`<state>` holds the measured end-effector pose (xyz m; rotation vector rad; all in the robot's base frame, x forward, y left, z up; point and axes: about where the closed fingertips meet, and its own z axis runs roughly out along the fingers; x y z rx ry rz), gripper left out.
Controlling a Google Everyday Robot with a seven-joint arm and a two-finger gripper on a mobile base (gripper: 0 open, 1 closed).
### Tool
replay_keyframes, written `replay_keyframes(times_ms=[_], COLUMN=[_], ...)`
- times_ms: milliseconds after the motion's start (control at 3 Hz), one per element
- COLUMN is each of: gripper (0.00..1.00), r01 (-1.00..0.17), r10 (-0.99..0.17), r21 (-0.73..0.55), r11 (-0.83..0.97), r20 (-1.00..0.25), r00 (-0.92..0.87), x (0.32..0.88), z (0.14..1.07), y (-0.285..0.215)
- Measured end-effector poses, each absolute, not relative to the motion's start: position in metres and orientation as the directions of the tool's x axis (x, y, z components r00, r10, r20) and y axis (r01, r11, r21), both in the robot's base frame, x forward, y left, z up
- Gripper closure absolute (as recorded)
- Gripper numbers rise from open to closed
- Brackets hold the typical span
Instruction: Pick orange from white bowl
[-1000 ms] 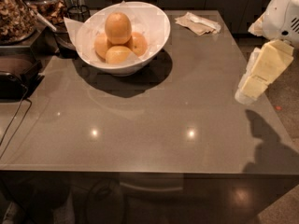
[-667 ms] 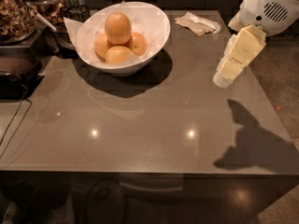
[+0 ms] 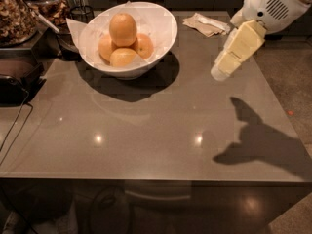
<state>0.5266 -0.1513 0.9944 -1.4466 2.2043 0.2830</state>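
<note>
The smooth pale yellow-orange fruit lies topmost in the wide glossy white bowl. The cream gripper hangs well to its right; it is open. It is best to descend from above, clear of the rim.

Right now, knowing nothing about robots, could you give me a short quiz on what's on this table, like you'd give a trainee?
1. Where is the gripper relative to the white bowl?
A) inside it
B) to its right, over the table, apart from it
C) resting on its rim

2. True or false: the crumpled napkin lies on the table, outside the white bowl.

3. Fill in: the orange sits on top of ___ smaller oranges.

Key: 1 B; 2 true; 3 three.
</note>
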Motion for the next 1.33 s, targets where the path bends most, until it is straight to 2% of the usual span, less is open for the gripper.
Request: replay_keyframes(times_ms=[667,1333], gripper=[0.0,0.0], r01=[-0.948,-0.943], r10=[-0.767,-0.745], r21=[-0.018,-0.048], r11=[0.318,0.328], r20=[-0.593,-0.627], r00=[-0.246,-0.228], x=[0.589,0.603], z=[0.996,1.0], y=[-0.094,-0.085])
